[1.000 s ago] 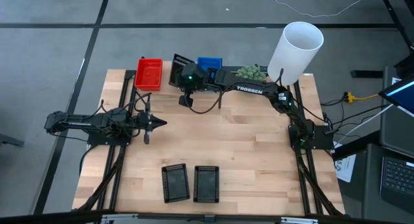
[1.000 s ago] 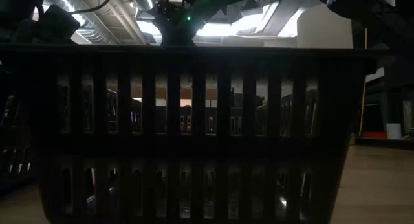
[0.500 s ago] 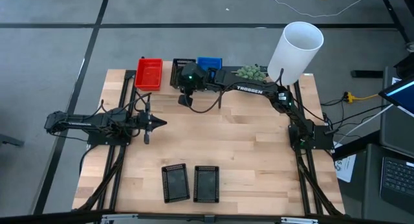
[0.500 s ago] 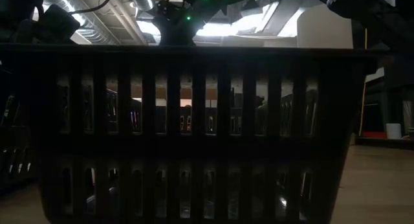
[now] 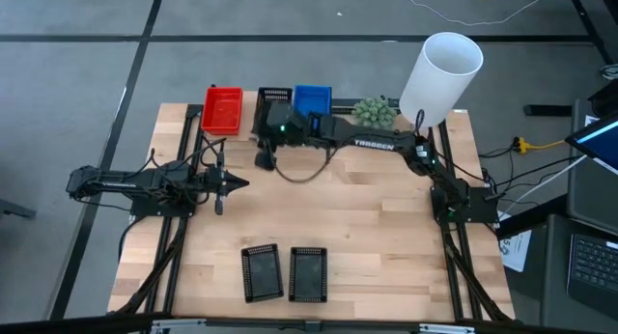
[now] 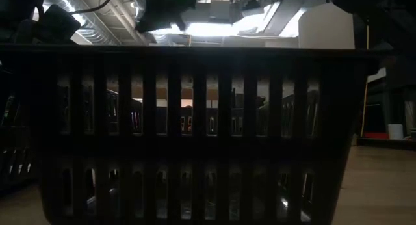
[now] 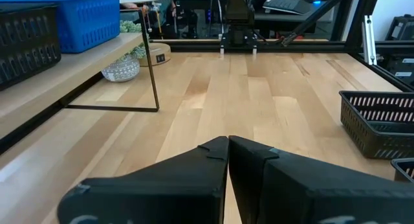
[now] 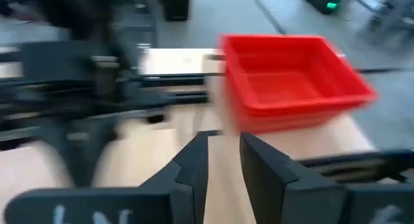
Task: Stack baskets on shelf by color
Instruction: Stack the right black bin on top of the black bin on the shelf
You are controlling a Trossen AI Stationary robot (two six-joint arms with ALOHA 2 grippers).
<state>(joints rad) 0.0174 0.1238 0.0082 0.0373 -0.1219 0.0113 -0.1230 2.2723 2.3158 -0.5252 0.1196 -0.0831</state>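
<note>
In the high view's upper middle, a red basket (image 5: 222,110), a black basket (image 5: 273,97) and a blue basket (image 5: 313,98) sit side by side on the shelf (image 5: 340,106), long axes running up the frame. The right tool (image 5: 263,160) hangs just below them, fingers apart, empty. Two more black baskets (image 5: 262,273) lie on the tabletop (image 5: 367,228) at lower centre, equally lengthwise. At mid-left, the left tool (image 5: 241,183) is pressed together.

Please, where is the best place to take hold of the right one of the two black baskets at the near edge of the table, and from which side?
Probably from straight above, on one short rim wall of that black basket. It lies flat with its open side up, and the wall is thin enough for a hand. The long wall facing the other black basket is less good: the gap between them looks narrow.
</note>
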